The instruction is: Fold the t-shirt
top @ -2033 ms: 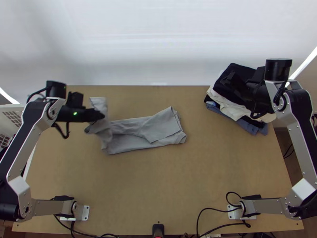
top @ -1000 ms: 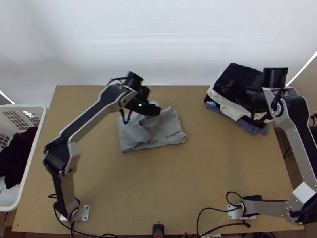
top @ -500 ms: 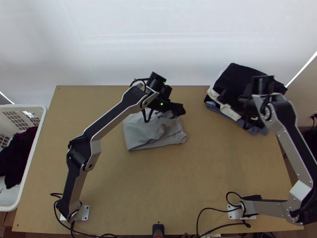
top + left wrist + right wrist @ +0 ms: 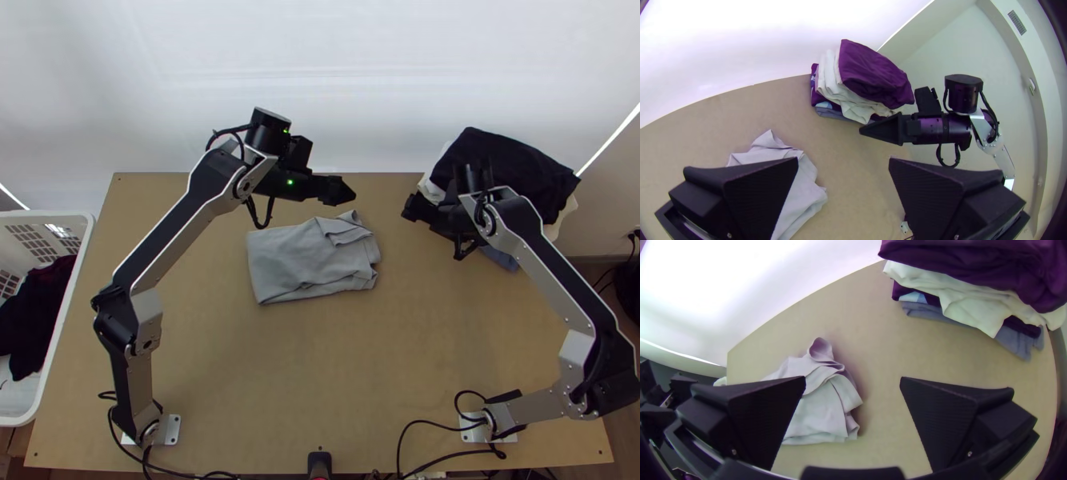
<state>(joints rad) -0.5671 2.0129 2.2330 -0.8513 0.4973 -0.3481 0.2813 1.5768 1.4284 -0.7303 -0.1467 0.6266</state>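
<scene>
Wide black fingers spread apart, the left pincer (image 4: 843, 162) hangs beyond the far edge of the light grey cloth t-shirt (image 4: 308, 264), pinching nothing; the right pincer (image 4: 852, 380), likewise parted and bare, hangs between shirt and pile. The shirt lies on the light wooden bench (image 4: 360, 384), folded into a small bundle, its side toward the pile rumpled, with a loose flap and a raised loop at the far corner. It looks light, soft and limp, apt to crease or slide if dragged. I'd take that ruffled edge low, through all its layers, since a shallow nip might lift only the flap. Mind the stack of folded clothes (image 4: 512, 172), dark on top, close by the right pincer: a careless sweep could topple it. A white plastic basket (image 4: 62, 320) holding dark cloth (image 4: 32, 320) stands well clear.
</scene>
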